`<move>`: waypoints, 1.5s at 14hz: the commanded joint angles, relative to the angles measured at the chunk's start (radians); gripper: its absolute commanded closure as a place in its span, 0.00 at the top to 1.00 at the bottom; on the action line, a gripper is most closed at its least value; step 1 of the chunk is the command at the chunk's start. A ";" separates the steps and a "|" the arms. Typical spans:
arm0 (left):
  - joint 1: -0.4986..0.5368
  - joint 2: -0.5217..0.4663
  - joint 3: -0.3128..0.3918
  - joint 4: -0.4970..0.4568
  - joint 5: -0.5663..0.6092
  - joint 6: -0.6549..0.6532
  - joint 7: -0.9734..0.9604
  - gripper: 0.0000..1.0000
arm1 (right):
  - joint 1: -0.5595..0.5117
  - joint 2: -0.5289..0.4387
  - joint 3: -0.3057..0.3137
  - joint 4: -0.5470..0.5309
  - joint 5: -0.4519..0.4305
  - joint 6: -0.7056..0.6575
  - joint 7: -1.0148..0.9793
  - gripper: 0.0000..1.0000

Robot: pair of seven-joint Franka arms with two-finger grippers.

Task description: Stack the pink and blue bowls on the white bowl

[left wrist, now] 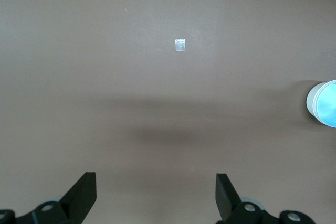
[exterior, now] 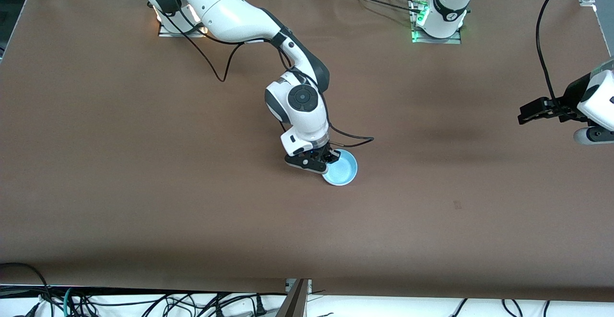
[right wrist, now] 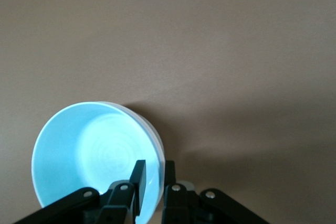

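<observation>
the blue bowl [exterior: 341, 167] is sitting near the middle of the tabletop [exterior: 144, 187], on a pale bowl under it. the right gripper [exterior: 325, 158] is pinching its rim, jaws clamped. the left gripper [exterior: 530, 114] is waiting, jaws apart. no pink bowl is showing, so i cannot tell if it is stacked.

blue bowl [exterior: 341, 167]: 1, a white rim showing under it in the right wrist view | arms: 2 | grippers: 2 — right gripper [exterior: 325, 159], left gripper [exterior: 530, 114] | fingers per gripper: 2 | pale tape square [left wrist: 180, 45] on tabletop [exterior: 144, 187]: 1
</observation>
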 commanded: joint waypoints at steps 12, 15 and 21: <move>-0.007 0.012 0.004 0.030 0.013 -0.020 0.015 1.00 | -0.274 -0.389 0.014 0.143 0.030 -0.729 -0.383 0.21; -0.007 0.012 0.006 0.030 0.013 -0.020 0.015 1.00 | -0.333 -0.488 -0.017 0.142 0.030 -0.887 -0.534 0.40; -0.007 0.012 0.006 0.030 0.013 -0.019 0.015 1.00 | -0.556 -0.632 -0.017 0.142 0.039 -1.023 -0.675 0.99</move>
